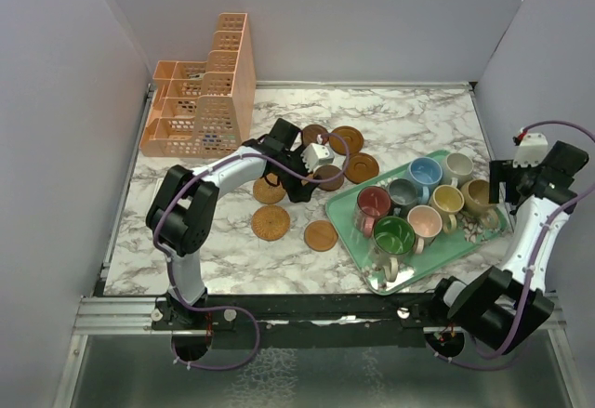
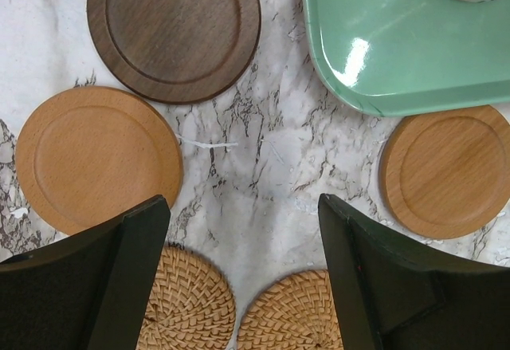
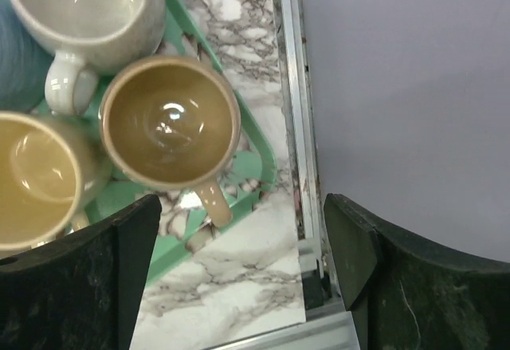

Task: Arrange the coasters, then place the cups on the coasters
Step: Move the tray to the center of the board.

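Note:
Several round coasters lie on the marble left of the tray. The left wrist view shows a dark wooden coaster (image 2: 174, 27), a light one (image 2: 96, 159) on the left, another light one (image 2: 450, 171) on the right, and two woven ones (image 2: 187, 302) (image 2: 291, 314) side by side. My left gripper (image 2: 243, 206) (image 1: 299, 174) hangs open over bare marble among them, holding nothing. Several cups stand on the mint-green tray (image 1: 358, 241). My right gripper (image 3: 239, 206) (image 1: 509, 183) is open above the tray's right end, beside the tan cup (image 3: 170, 123), the cream cup (image 3: 84, 7) and the yellow cup (image 3: 36, 178).
A peach lattice organiser (image 1: 200, 97) stands at the back left. Grey walls close in both sides and the back. A metal rail (image 3: 299, 127) runs along the table's right edge, close to my right gripper. The tray's corner (image 2: 398, 55) lies just past the coasters.

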Robot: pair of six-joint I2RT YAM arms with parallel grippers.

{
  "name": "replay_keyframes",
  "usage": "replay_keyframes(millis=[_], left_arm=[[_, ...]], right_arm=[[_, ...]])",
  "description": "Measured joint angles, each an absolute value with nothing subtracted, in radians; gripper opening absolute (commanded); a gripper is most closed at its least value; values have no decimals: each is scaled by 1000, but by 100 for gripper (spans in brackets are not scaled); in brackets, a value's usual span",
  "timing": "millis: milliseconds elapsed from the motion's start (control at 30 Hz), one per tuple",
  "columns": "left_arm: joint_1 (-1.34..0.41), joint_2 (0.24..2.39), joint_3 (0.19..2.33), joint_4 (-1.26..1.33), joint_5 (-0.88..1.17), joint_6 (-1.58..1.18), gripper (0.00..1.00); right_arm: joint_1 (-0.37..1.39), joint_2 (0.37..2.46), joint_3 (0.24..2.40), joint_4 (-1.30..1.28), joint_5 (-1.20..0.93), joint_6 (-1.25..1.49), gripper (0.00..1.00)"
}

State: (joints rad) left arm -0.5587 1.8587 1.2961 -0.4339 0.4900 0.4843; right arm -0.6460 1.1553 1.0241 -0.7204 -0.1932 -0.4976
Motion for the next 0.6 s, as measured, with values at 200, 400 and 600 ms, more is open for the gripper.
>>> replay_keyframes(millis=[200, 400, 600], left_arm=[[-559, 1860, 1301, -427, 490, 476, 78], [-561, 1860, 1301, -409, 488, 460, 78], [-574, 1860, 1301, -386, 483, 450, 78]], right_arm=[[-666, 1074, 932, -770, -188, -593, 76], [-690, 1118, 805, -786, -180, -659, 75], [-703, 1192, 746, -749, -180, -680, 74]])
